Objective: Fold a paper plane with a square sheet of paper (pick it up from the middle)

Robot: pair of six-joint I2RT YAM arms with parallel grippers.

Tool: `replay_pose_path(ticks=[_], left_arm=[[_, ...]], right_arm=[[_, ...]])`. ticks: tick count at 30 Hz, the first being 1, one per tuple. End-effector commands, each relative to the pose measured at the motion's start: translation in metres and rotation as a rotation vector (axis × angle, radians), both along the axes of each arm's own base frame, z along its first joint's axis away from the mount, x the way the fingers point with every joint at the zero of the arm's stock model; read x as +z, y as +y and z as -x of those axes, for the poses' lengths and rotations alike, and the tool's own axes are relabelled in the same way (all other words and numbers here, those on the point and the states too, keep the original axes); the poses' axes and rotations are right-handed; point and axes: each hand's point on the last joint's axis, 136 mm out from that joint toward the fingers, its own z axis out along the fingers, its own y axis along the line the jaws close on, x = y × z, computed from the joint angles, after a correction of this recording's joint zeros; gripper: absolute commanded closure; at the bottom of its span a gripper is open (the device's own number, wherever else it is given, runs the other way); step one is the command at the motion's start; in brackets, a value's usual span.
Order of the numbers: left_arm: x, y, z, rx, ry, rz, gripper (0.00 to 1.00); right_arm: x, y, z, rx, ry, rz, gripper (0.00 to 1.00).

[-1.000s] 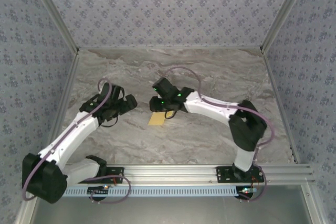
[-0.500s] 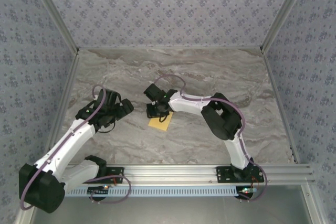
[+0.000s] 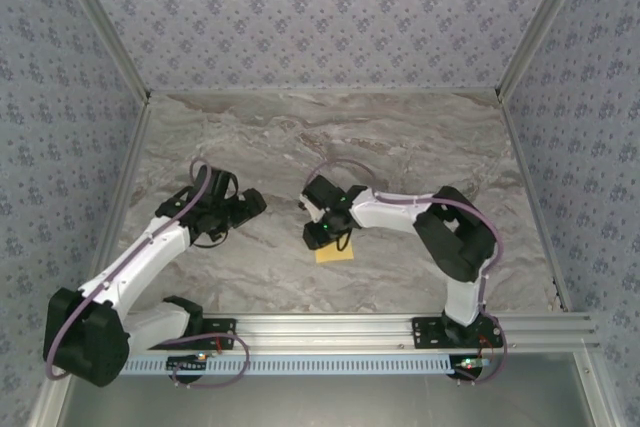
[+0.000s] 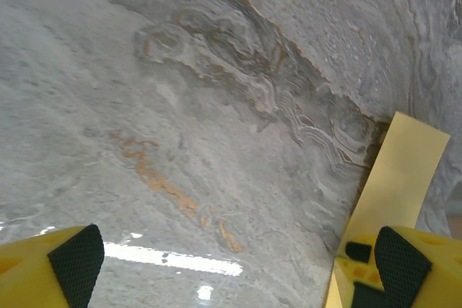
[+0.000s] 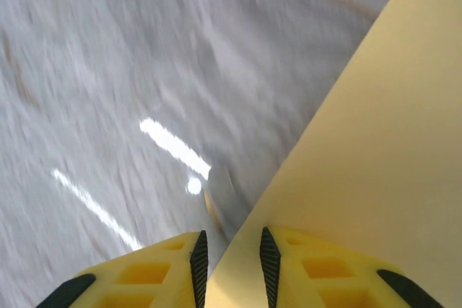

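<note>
The square sheet of paper (image 3: 335, 249), mustard yellow and seemingly folded to a small rectangle, sits at the table's middle under my right gripper (image 3: 322, 237). In the right wrist view the paper (image 5: 375, 142) runs up and right from between the narrow-set jaws of that gripper (image 5: 232, 261), which is part-open at its lower edge. My left gripper (image 3: 250, 205) hovers to the left of the paper, apart from it. Its jaws (image 4: 238, 265) are wide open over bare marble, with the paper (image 4: 404, 171) rising as a tall strip beside its right fingertip (image 4: 401, 265).
The marble table (image 3: 400, 137) is walled by patterned panels at the back and both sides. An aluminium rail (image 3: 330, 325) carrying both arm bases runs along the near edge. The right arm's elbow (image 3: 460, 237) bulks to the right of the paper.
My right gripper has swung right and toward the near edge, taking the paper with it. The left gripper drew back a little, then returned, staying open.
</note>
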Motion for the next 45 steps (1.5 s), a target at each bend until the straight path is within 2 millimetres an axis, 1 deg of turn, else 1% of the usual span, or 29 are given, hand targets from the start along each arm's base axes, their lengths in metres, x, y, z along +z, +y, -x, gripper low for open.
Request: replay_pose_path(ticks=[1,3,4,6,7,9,11,14,15,17,19,22,25,29,33,36,38,42,43,45], left_arm=[[0.007,-0.035,-0.008,-0.122,-0.045,0.085,0.03],[0.009,-0.053,-0.011,-0.170,-0.064,0.115,0.06],[0.011,-0.065,-0.012,-0.202,-0.075,0.141,0.11],[0.014,-0.089,-0.013,-0.263,-0.091,0.200,0.20],[0.017,-0.103,-0.014,-0.293,-0.103,0.233,0.25],[0.020,-0.127,-0.013,-0.342,-0.116,0.288,0.34],[0.021,-0.150,-0.011,-0.394,-0.123,0.324,0.41],[0.015,-0.177,-0.009,-0.443,-0.098,0.336,0.50],[0.013,-0.183,-0.009,-0.455,-0.091,0.339,0.52],[0.003,-0.194,-0.009,-0.472,-0.065,0.331,0.57],[-0.007,-0.202,-0.009,-0.484,-0.039,0.329,0.60],[-0.018,-0.209,-0.008,-0.489,-0.010,0.336,0.63],[-0.024,-0.210,-0.008,-0.488,0.002,0.332,0.64],[-0.031,-0.209,-0.006,-0.485,0.016,0.323,0.65],[-0.034,-0.207,-0.006,-0.480,0.018,0.314,0.65],[-0.036,-0.207,-0.006,-0.477,0.019,0.310,0.65],[-0.036,-0.206,-0.006,-0.475,0.021,0.309,0.65],[-0.039,-0.205,-0.006,-0.472,0.029,0.303,0.66],[-0.040,-0.205,-0.006,-0.472,0.029,0.302,0.66],[-0.043,-0.205,-0.006,-0.471,0.034,0.298,0.66]], right_arm=[[0.008,-0.028,0.015,0.011,0.057,0.023,0.66],[0.036,-0.021,0.007,-0.071,0.043,-0.084,0.61],[0.050,-0.021,0.003,-0.122,0.026,-0.134,0.56],[0.066,-0.030,-0.003,-0.226,0.016,-0.203,0.46],[0.072,-0.039,-0.006,-0.294,0.022,-0.237,0.44],[0.074,-0.060,-0.009,-0.422,0.051,-0.280,0.39],[0.073,-0.081,-0.009,-0.539,0.087,-0.323,0.37],[0.070,-0.110,-0.007,-0.656,0.112,-0.358,0.30],[0.069,-0.116,-0.005,-0.673,0.120,-0.362,0.29],[0.062,-0.125,0.000,-0.699,0.150,-0.370,0.28],[0.055,-0.127,0.006,-0.705,0.186,-0.382,0.28],[0.044,-0.125,0.018,-0.694,0.243,-0.404,0.29],[0.033,-0.128,0.027,-0.701,0.267,-0.395,0.30],[0.030,-0.121,0.033,-0.682,0.292,-0.429,0.34],[0.026,-0.118,0.035,-0.669,0.301,-0.423,0.44],[0.023,-0.111,0.034,-0.661,0.319,-0.438,0.51],[0.023,-0.106,0.033,-0.652,0.326,-0.447,0.53],[0.022,-0.099,0.035,-0.645,0.341,-0.458,0.63],[0.021,-0.099,0.035,-0.653,0.344,-0.459,0.67],[0.020,-0.101,0.035,-0.672,0.352,-0.458,0.72]])
